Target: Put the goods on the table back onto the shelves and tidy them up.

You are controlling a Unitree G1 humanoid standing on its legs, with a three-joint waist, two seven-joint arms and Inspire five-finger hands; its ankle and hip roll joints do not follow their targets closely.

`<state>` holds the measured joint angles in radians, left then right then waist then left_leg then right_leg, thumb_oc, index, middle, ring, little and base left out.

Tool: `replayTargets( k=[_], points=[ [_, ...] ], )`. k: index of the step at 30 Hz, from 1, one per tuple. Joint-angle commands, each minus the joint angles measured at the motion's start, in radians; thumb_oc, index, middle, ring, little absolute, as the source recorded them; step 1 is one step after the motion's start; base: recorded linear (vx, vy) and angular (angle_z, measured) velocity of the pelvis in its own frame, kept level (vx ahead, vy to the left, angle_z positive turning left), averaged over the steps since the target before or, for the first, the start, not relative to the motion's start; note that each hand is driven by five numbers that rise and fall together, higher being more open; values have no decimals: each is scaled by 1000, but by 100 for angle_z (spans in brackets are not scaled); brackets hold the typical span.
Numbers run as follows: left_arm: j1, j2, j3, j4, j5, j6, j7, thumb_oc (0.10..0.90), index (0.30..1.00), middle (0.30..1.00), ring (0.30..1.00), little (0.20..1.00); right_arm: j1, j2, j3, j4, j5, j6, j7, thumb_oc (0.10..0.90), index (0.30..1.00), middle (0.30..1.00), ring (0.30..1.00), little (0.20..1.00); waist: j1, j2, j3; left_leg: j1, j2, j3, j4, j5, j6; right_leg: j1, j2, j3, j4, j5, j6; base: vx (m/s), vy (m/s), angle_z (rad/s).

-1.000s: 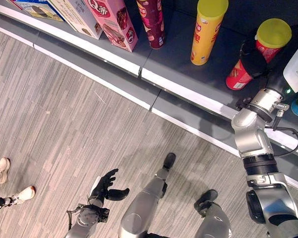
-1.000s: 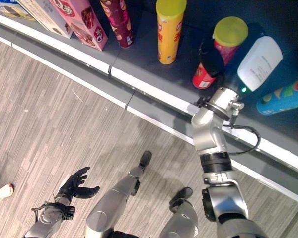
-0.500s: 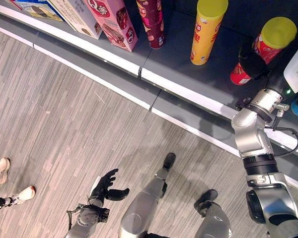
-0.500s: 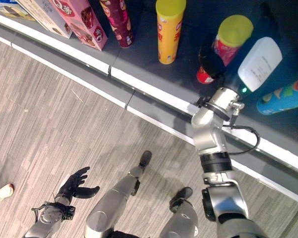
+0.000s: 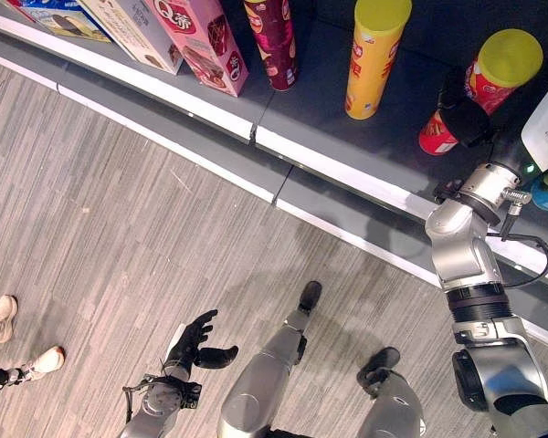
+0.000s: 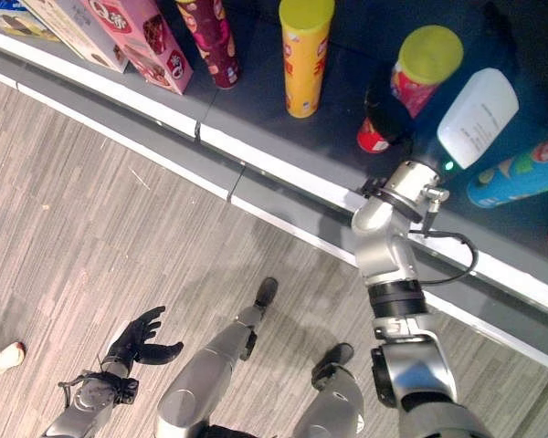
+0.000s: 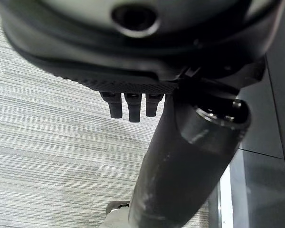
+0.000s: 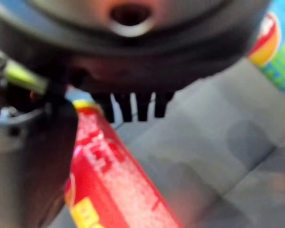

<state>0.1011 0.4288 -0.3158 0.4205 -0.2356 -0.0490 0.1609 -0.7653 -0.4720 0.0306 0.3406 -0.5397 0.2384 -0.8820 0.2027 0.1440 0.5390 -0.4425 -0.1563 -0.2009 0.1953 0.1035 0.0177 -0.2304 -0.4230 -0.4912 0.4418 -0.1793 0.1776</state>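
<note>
Up on the shelf (image 5: 365, 155), the right robot hand (image 5: 464, 117) is open against the red can (image 5: 479, 87), clear of its front edge.

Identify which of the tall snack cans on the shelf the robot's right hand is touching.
The red can with the yellow lid: the right hand rests against its side. The all-yellow can and maroon can stand apart, untouched.

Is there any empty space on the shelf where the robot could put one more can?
Yes. A wide bare patch lies between the yellow can and the red can by the right robot hand; a narrower gap lies between the yellow can and the maroon can. It is crowded around the pink box and near the blue can.
</note>
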Motion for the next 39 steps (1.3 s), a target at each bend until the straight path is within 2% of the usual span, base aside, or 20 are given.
replayTargets(
  k=[1,5,7,13,14,20,22,33,34,36,37,38,39],
  points=[
    [18,80,-40,-27,-15,-40,11,800,900,900,900,900,-118,-144,-14,-52,-28,-43,-78,800,900,900,900,900,23,50,-20,60,36,-2,29,-135,-25,-45,-117,50,10,200,67,0,0,0],
    [10,76,-40,-5,-10,-37,13,800,900,900,900,900,-116,-149,-17,-57,-26,-47,-80,800,900,900,900,900,12,43,-20,65,42,0,30,-135,-28,-42,-113,57,9,201,66,-31,-25,1],
    [-4,68,-35,34,-11,-39,18,800,900,900,900,900,-105,-151,-13,-70,-27,-56,-79,800,900,900,900,900,1,22,-25,79,51,7,20,-134,-31,-33,-103,59,-2,205,66,-20,-39,0],
    [-5,68,-36,35,-11,-40,18,800,900,900,900,900,-105,-151,-13,-70,-27,-56,-79,800,900,900,900,900,1,23,-23,81,52,6,19,-133,-31,-31,-103,58,-4,206,66,0,0,0],
    [-5,67,-33,4,-14,-41,21,800,900,900,900,900,-91,-126,5,-107,-22,-85,-62,800,900,900,900,900,-5,15,-28,91,56,11,13,-134,-33,-28,-100,61,-11,208,66,0,0,0],
    [12,78,-27,-19,-14,-33,16,800,900,900,900,900,-79,-115,10,-126,-21,-97,-47,800,900,900,900,900,-7,10,-31,100,58,11,9,-134,-33,-21,-97,62,-13,210,66,0,0,0],
    [16,77,-27,-14,-7,-23,15,800,900,900,900,900,-64,-84,45,-179,-14,-137,-5,800,900,900,900,900,-8,-4,-41,109,66,16,12,-138,-33,-10,-95,63,-17,215,65,0,0,0],
    [0,63,-14,38,-6,-16,20,800,900,900,900,900,-51,-54,91,-223,-16,-170,47,800,900,900,900,900,-10,-19,-62,138,80,16,-17,-127,-41,19,-78,56,-38,214,62,-2,-2,-1],
    [-2,48,1,87,-4,-7,29,800,900,900,900,900,-27,-24,125,-256,-3,-202,80,800,900,900,900,900,-18,-43,-91,166,100,32,-59,-109,-48,41,-54,53,-80,220,58,0,0,0],
    [2,45,5,94,-3,-7,29,800,900,900,900,900,-15,-20,130,-270,-4,-206,90,800,900,900,900,900,-19,-45,-92,168,103,36,-72,-84,-46,47,-50,41,-102,245,44,-35,17,-33],
    [2,44,5,95,-4,-7,29,800,900,900,900,900,-15,-20,131,-270,-3,-206,91,800,900,900,900,900,-21,-47,-97,178,108,34,-75,-104,-50,53,-45,52,-98,226,57,-41,47,-32],
    [1,31,23,127,4,0,32,800,900,900,900,900,23,-6,141,-307,23,-236,122,800,900,900,900,900,-39,-70,-120,189,116,53,-108,-73,-51,67,-29,43,-152,259,48,39,8,1],
    [4,31,23,129,4,-1,32,800,900,900,900,900,29,-4,140,-312,23,-235,125,800,900,900,900,900,-38,-69,-121,196,119,53,-117,-69,-52,74,-24,40,-163,264,47,-38,44,3]
  ],
)
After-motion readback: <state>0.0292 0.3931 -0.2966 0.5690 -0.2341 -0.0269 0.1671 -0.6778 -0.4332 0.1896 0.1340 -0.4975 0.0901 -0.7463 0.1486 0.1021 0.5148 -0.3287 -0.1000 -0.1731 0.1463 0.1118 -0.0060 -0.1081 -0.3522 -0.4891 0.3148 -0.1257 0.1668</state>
